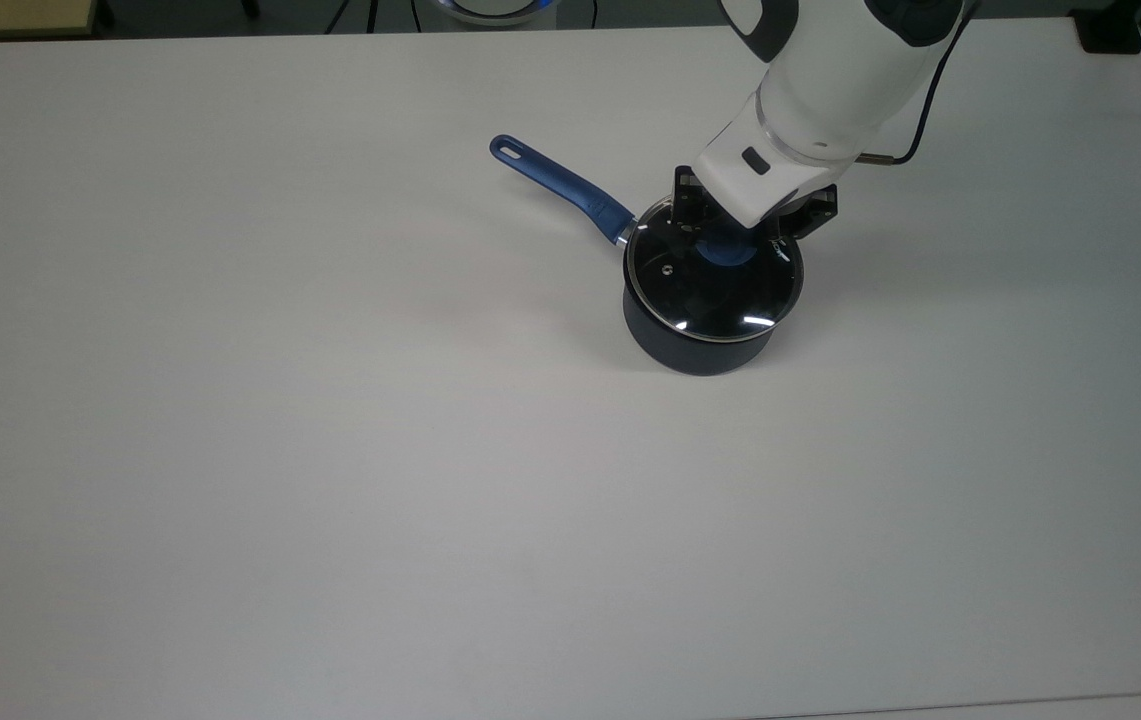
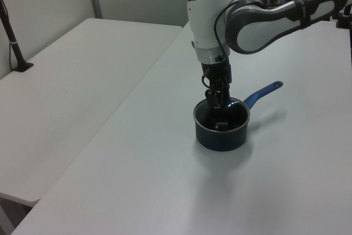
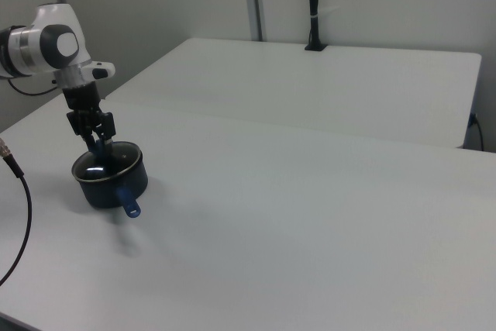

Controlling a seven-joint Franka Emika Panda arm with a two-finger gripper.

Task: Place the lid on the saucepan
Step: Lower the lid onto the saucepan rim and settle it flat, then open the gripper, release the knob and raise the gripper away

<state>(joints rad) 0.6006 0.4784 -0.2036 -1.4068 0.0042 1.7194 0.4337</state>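
Observation:
The dark saucepan point(image 1: 695, 350) stands on the white table point(image 1: 330, 450), its blue handle point(image 1: 560, 185) pointing to the top view's upper left. The glass lid point(image 1: 720, 295) lies flat on the pan's rim and covers the opening. My gripper point(image 1: 727, 245) comes down from above and is shut on the lid's blue knob point(image 1: 725, 257). In the left view the gripper point(image 2: 216, 100) stands upright over the saucepan point(image 2: 220, 136), with the handle point(image 2: 263, 92) pointing to the left view's right. The right view has the gripper point(image 3: 97, 143) over the saucepan point(image 3: 108, 184).
A black cable point(image 1: 915, 110) runs from the arm toward the table's far edge. A dark object point(image 1: 1110, 30) sits at the top view's upper right corner. A second table point(image 2: 71, 81) with a black post point(image 2: 14, 42) adjoins on the left view's left.

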